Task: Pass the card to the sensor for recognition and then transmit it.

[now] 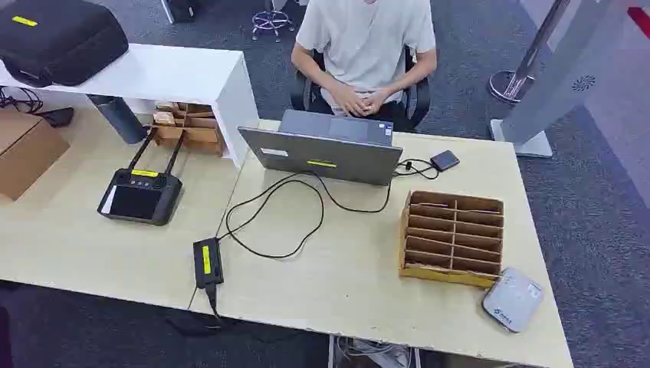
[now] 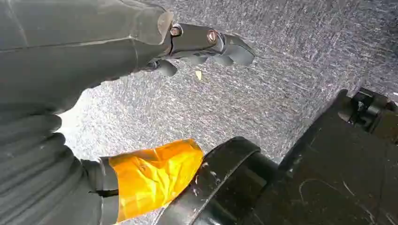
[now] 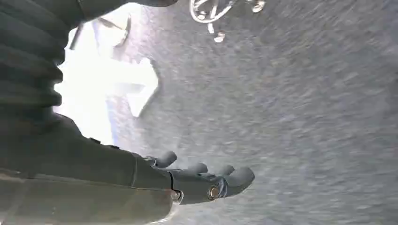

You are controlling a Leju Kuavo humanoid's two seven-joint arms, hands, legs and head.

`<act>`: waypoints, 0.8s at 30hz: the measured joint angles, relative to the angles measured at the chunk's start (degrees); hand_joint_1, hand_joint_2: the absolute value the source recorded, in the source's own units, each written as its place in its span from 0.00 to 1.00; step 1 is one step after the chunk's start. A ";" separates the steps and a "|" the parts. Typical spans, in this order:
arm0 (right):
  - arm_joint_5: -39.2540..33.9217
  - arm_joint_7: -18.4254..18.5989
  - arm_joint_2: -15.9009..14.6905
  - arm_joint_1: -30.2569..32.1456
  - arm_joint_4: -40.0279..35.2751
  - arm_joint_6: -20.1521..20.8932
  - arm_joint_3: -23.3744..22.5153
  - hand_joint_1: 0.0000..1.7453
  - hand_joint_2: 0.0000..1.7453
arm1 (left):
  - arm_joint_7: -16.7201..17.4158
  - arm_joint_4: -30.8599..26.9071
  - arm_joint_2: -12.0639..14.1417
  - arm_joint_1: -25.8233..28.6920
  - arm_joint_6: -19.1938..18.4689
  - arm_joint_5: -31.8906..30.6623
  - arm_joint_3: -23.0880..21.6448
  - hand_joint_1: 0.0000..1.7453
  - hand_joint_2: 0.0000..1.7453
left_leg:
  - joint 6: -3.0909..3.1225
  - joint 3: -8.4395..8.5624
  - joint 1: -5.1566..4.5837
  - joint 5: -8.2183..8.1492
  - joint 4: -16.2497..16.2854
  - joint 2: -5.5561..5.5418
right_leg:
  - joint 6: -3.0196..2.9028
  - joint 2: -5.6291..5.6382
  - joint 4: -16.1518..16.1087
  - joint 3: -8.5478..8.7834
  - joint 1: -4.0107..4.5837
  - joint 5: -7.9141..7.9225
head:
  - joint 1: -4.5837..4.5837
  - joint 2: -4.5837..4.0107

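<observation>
At the desk's near right corner lies the sensor, a pale grey rounded square pad with a small mark. Just beside it stands a cardboard slotted box; whether its compartments hold cards cannot be told. Both the left hand and right hand hang over carpet, fingers loosely apart, holding nothing.

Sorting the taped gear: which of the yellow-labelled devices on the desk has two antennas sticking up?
The black controller with a screen at the desk's left. Two thin antennas rise from its top; the laptop and the small black adapter have none.
</observation>
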 joint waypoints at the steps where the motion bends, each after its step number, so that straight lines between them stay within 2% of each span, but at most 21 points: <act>1: -0.44 0.11 -1.57 0.92 -1.03 -1.14 0.00 0.00 1.00 | -0.07 0.11 0.04 0.01 0.22 0.37 -0.42 0.00 1.00 | 0.02 0.00 -0.01 -0.01 0.00 0.00 | 0.01 -0.01 0.00 0.01 -0.01 -0.01 | -0.02 0.00; 6: -2.07 0.70 -8.01 6.79 -5.22 -4.71 -2.25 0.00 1.00 | -0.15 0.83 0.37 1.45 0.98 2.12 -2.29 0.00 1.00 | 0.09 0.01 -0.02 -0.06 0.00 0.05 | 0.04 0.03 0.00 -0.04 -0.01 -0.03 | 0.00 0.00; 9: -2.56 0.96 -10.27 10.28 -6.93 -6.12 -5.34 0.00 1.00 | -0.20 1.18 0.48 2.40 1.33 3.17 -3.19 0.00 1.00 | 0.10 0.00 -0.01 -0.07 0.00 0.05 | 0.04 0.04 0.00 -0.04 0.00 -0.04 | 0.02 0.00; 16: 2.09 6.16 -8.56 13.24 -8.81 -8.50 -16.23 0.00 1.00 | 0.81 1.31 0.42 3.54 2.29 5.53 -5.62 0.00 1.00 | 0.09 0.08 -0.01 -0.06 0.00 0.13 | 0.04 0.10 0.01 -0.02 0.00 -0.03 | -0.02 0.00; 24: 5.55 6.91 -4.15 16.47 -8.87 -8.59 -31.09 0.00 1.00 | 1.40 1.31 0.33 3.65 2.73 7.34 -7.63 0.00 1.00 | 0.06 0.10 0.02 -0.04 0.00 0.10 | 0.01 0.10 0.03 0.02 0.02 -0.02 | 0.00 0.00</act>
